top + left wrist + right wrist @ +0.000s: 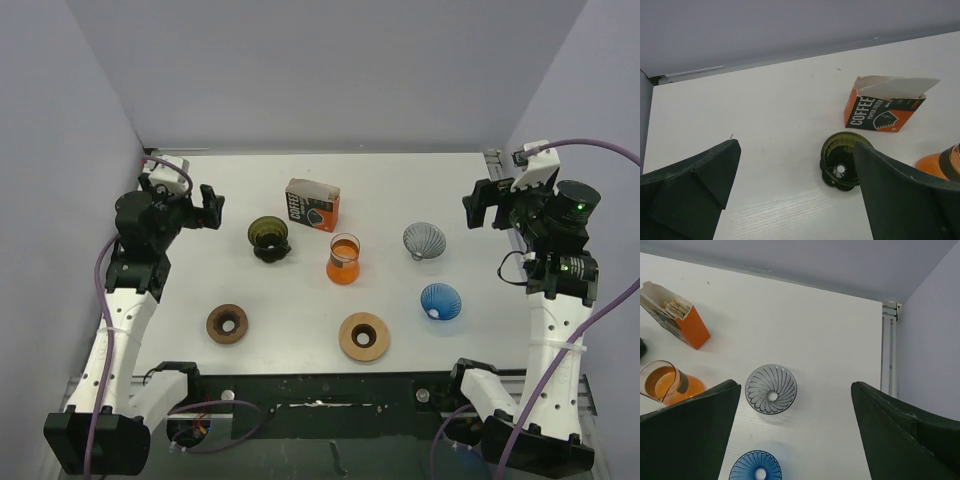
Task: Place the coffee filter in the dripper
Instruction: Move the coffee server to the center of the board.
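Note:
An open orange box of paper coffee filters (pixel 312 204) stands at the back middle of the table, with filters showing at its torn top (pixel 884 104) (pixel 676 315). A dark green dripper (pixel 268 237) (pixel 841 160) sits just left of it. A grey dripper (pixel 424 240) (pixel 771 389) and a blue dripper (pixel 441 301) (pixel 756 466) lie on the right. My left gripper (pixel 208 207) (pixel 797 195) is open and empty, raised left of the green dripper. My right gripper (pixel 480 205) (pixel 792 435) is open and empty, raised right of the grey dripper.
A glass carafe of orange liquid (pixel 343 259) stands at the centre. Two wooden ring stands lie nearer the front, a dark one (pixel 227 323) and a light one (pixel 363 336). Walls close the table at the back and sides.

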You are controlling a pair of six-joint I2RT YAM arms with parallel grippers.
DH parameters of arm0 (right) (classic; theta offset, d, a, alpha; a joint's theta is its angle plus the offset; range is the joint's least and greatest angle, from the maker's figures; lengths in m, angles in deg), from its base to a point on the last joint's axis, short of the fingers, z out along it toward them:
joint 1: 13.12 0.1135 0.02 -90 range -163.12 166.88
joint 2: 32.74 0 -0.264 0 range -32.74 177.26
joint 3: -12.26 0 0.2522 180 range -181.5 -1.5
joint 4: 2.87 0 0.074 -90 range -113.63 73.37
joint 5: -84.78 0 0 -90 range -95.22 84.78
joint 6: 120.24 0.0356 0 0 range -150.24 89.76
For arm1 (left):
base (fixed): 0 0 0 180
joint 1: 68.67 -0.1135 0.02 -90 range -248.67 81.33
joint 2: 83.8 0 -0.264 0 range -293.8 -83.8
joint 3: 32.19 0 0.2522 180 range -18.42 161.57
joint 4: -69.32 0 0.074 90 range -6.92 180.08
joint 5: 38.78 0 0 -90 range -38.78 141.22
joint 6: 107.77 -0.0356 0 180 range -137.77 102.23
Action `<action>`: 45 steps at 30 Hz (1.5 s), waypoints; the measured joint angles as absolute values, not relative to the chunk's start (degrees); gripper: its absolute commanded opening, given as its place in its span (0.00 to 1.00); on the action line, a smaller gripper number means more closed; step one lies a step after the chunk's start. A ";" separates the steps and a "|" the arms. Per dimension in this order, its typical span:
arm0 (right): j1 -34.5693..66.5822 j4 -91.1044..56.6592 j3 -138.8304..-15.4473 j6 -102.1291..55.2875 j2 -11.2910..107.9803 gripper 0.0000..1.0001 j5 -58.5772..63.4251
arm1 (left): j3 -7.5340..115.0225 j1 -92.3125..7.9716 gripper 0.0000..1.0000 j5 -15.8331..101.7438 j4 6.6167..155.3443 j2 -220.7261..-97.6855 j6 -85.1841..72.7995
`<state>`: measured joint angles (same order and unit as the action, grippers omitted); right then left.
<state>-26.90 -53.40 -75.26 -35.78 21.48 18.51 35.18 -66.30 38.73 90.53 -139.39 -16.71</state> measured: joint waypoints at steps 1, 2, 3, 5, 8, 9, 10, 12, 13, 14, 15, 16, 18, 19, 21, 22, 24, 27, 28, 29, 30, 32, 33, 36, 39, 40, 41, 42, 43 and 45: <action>-26.90 -53.40 -75.13 -35.75 21.46 0.98 18.53 | 35.18 -66.34 0.97 38.73 90.53 -139.28 -16.71; -26.90 -53.42 -75.04 -35.75 21.46 0.98 18.60 | 35.18 -66.39 0.97 38.75 90.53 -139.17 -16.73; -26.90 -53.42 -75.00 -35.75 21.46 0.98 18.62 | 35.18 -66.43 0.97 38.75 90.53 -139.09 -16.73; -26.90 -53.42 -74.98 -35.75 21.46 0.98 18.66 | 35.18 -66.50 0.97 38.75 90.53 -138.87 -16.78; -26.90 -53.45 -74.98 -35.78 21.46 0.98 18.66 | 34.92 -66.52 0.97 38.75 90.42 -138.63 -16.89; -26.90 -53.47 -74.98 -35.78 21.46 0.98 18.66 | 34.70 -66.52 0.97 38.73 90.42 -138.54 -16.91; -26.90 -53.51 -74.98 -35.78 21.46 0.98 18.66 | 34.57 -66.54 0.97 38.73 90.53 -138.50 -16.95; -26.90 -53.58 -74.98 -35.80 21.44 0.98 18.64 | 34.52 -66.54 0.97 38.75 90.55 -138.50 -17.02; -26.90 -53.58 -74.98 -35.82 21.41 0.97 18.62 | 34.52 -66.54 0.97 38.75 90.55 -138.43 -17.13; -26.90 -53.60 -74.98 -35.86 21.35 0.98 18.60 | 34.52 -66.54 0.97 38.75 90.55 -138.34 -17.21; -26.90 -53.60 -74.98 -35.93 21.15 0.97 18.53 | 34.52 -66.54 0.97 38.73 90.57 -138.23 -17.41; -26.90 -53.60 -74.98 -35.93 21.06 0.98 18.49 | 34.52 -66.56 0.97 38.73 90.59 -138.19 -17.59; -26.90 -53.64 -74.98 -36.17 20.67 0.97 18.09 | 34.52 -66.67 0.97 38.48 90.83 -137.99 -18.22; -26.84 -53.73 -74.98 -36.41 20.37 0.98 17.72 | 34.52 -66.74 0.97 38.33 91.05 -137.95 -18.48; -26.40 -54.25 -75.00 -37.26 19.99 0.98 16.83 | 34.52 -66.87 0.97 37.85 91.64 -137.88 -18.92; -26.18 -54.56 -75.00 -37.59 19.84 0.98 16.45 | 34.55 -66.91 0.97 37.55 91.99 -137.88 -19.18; -25.35 -55.74 -75.11 -38.81 19.80 0.98 15.80 | 34.61 -66.91 0.97 36.93 92.80 -137.88 -19.88; -24.19 -57.93 -75.46 -40.50 19.86 0.98 15.16 | 34.85 -66.91 0.97 34.99 94.40 -137.91 -21.32; -23.89 -58.78 -75.72 -41.04 19.93 0.97 15.08 | 35.00 -66.91 0.97 34.07 95.03 -137.91 -21.83; -23.75 -59.54 -76.09 -41.48 20.15 0.98 14.99 | 35.11 -66.89 0.97 33.33 95.40 -137.91 -22.35; -23.51 -60.31 -76.64 -41.87 20.45 0.98 14.92 | 35.22 -66.87 0.97 32.74 95.79 -137.93 -22.81; -23.43 -61.23 -77.62 -42.38 21.17 0.98 14.90 | 35.38 -66.65 0.97 31.91 96.49 -137.97 -23.49; -23.38 -61.44 -77.93 -42.53 21.48 0.97 14.88 | 35.38 -66.45 0.97 31.62 96.82 -138.02 -24.03; -23.19 -61.62 -78.01 -43.01 21.50 0.97 14.84 | 35.40 -64.99 0.97 31.18 98.13 -138.15 -25.89; -23.19 -60.83 -77.62 -43.19 20.74 0.97 14.86 | 35.42 -62.17 0.97 31.27 99.99 -138.61 -28.34; -23.16 -60.16 -77.10 -43.16 20.15 0.98 14.88 | 35.42 -61.23 0.97 31.29 100.56 -138.80 -29.06; -23.14 -59.48 -76.46 -43.12 19.49 0.98 14.92 | 35.42 -60.29 0.97 31.32 101.24 -139.06 -29.80; -23.14 -59.11 -76.07 -43.08 19.12 0.98 14.95 | 35.42 -59.44 0.97 31.34 101.83 -139.35 -30.55; -23.14 -58.30 -75.39 -42.92 18.68 0.98 15.03 | 35.42 -58.67 0.97 31.36 102.33 -139.66 -31.22; -23.14 -56.90 -73.97 -42.68 18.49 0.98 15.45 | 35.42 -57.25 0.97 31.40 103.51 -140.22 -32.65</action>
